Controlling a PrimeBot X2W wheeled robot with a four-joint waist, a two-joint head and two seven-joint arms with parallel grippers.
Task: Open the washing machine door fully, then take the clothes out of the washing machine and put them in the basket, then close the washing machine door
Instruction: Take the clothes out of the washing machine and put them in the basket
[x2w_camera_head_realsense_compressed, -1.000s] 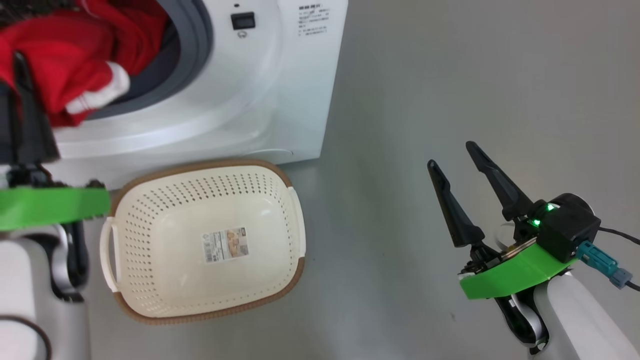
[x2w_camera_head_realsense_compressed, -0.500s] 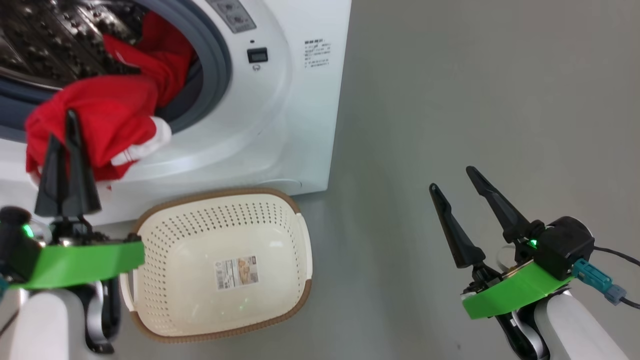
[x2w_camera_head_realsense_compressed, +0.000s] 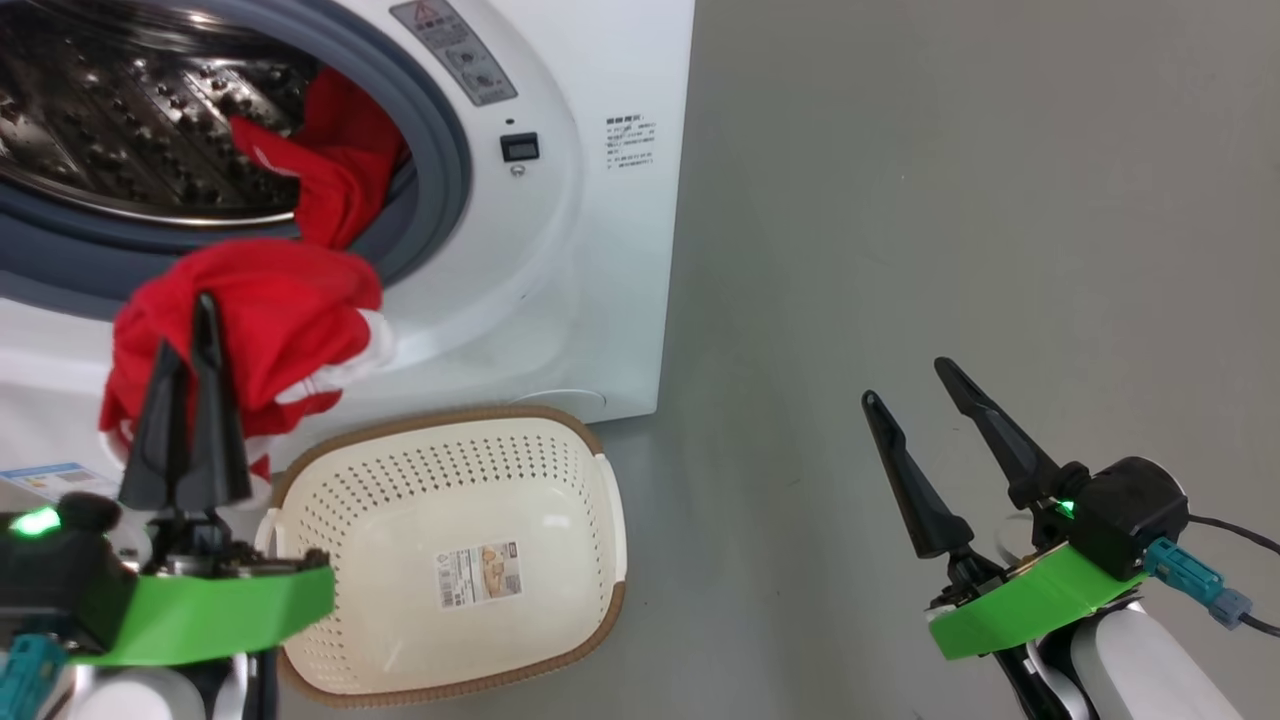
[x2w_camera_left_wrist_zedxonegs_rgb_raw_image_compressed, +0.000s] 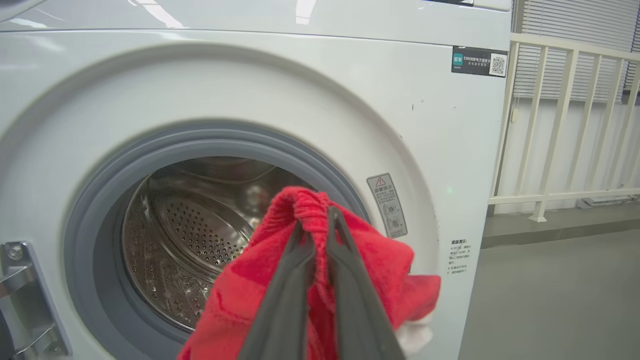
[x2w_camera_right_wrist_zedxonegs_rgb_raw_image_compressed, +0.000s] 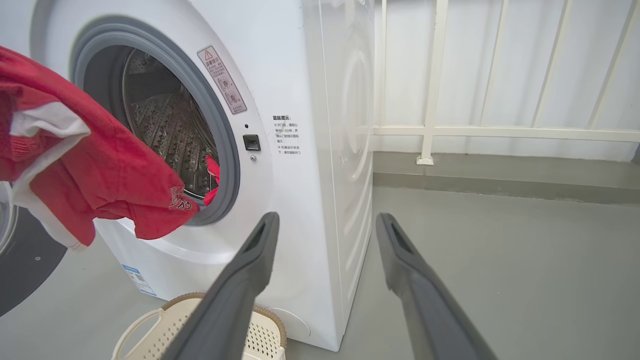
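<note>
While the left gripper (x2w_camera_head_realsense_compressed: 187, 325) is clenched on a bunch of the clothes (x2w_camera_head_realsense_compressed: 270, 300) outside the mouth of the washing machine (x2w_camera_head_realsense_compressed: 600, 250), the basket (x2w_camera_head_realsense_compressed: 440, 415) sits on the floor (x2w_camera_head_realsense_compressed: 900, 200) below and just to the right of the bundle; another red garment lies at the drum (x2w_camera_head_realsense_compressed: 120, 110) mouth, and the right gripper (x2w_camera_head_realsense_compressed: 906, 380), fingers spread and empty, hangs well apart

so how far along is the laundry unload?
Done: the washing machine door is swung open, drum exposed. In hand: the left gripper is shut on a red garment, lifted outside the opening, not yet in the basket. Left: the basket holds no clothes, more red fabric lies at the drum mouth, and the door needs closing. The right gripper hangs open, idle.
</note>
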